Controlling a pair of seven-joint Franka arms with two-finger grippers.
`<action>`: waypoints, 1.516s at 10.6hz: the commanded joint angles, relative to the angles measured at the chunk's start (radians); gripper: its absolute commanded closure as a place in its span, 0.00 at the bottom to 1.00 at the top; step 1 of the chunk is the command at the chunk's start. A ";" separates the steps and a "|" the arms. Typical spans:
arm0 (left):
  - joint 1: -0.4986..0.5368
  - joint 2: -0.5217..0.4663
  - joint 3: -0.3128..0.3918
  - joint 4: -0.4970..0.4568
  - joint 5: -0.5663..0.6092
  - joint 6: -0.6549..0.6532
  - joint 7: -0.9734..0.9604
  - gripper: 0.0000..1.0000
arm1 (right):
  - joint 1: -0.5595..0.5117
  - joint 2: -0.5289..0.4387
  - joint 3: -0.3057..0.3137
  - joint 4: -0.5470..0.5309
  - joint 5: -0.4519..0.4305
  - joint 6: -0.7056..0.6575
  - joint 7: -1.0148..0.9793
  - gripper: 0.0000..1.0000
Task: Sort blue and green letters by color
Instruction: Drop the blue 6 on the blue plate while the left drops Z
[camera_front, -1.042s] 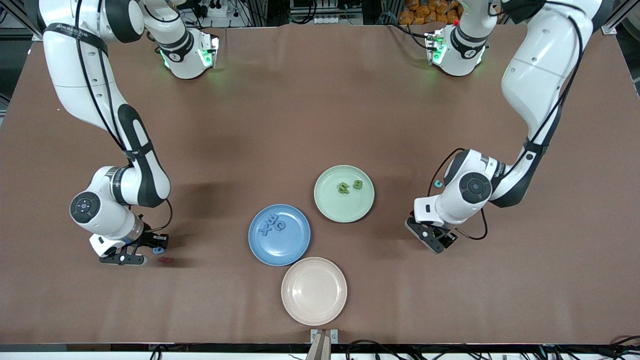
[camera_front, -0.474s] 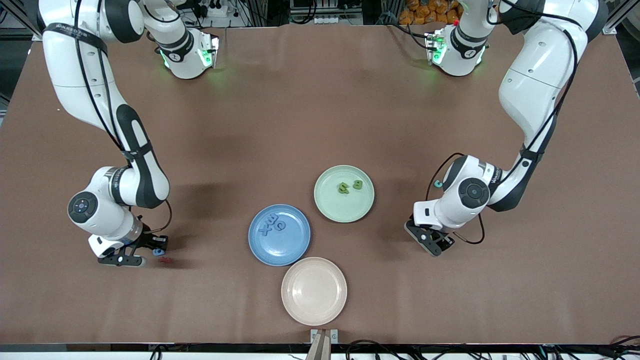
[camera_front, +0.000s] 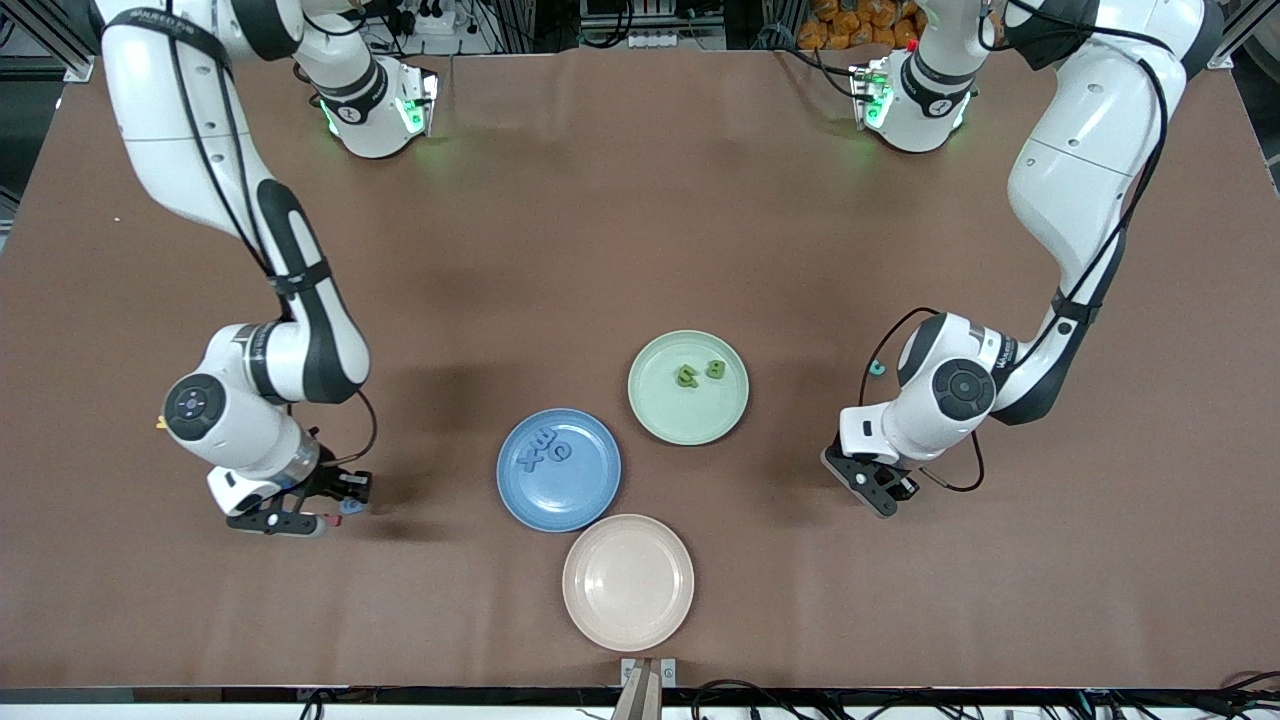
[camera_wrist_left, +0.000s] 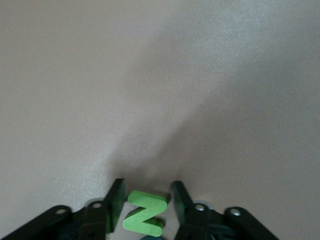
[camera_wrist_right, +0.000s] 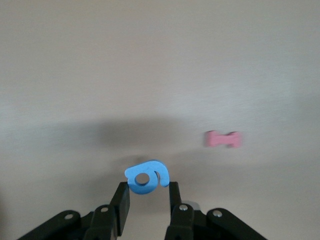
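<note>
Front view: the right gripper sits low over the desk at the lower left of the frame, pinching a blue letter. The left gripper is at the lower right, low over the desk. At centre, a blue plate carries blue letters, a green plate above it carries two green letters, and a pink plate lies lowest.

Left wrist view: the left gripper is closing around a green letter Z at the bottom centre.

Right wrist view: the right gripper clamps the blue letter at lower centre; a pink-red letter lies on the desk at mid right.
</note>
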 joint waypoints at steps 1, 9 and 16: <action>0.008 -0.004 -0.001 -0.003 0.028 -0.007 0.016 1.00 | 0.113 -0.034 -0.003 -0.026 0.012 -0.015 0.155 0.62; -0.097 -0.030 -0.123 0.008 -0.029 -0.018 -0.485 1.00 | 0.365 0.020 0.000 -0.015 0.287 0.072 0.226 0.59; -0.357 -0.053 -0.111 0.006 -0.014 -0.056 -1.065 0.32 | 0.264 -0.037 -0.032 -0.015 0.292 -0.009 0.096 0.00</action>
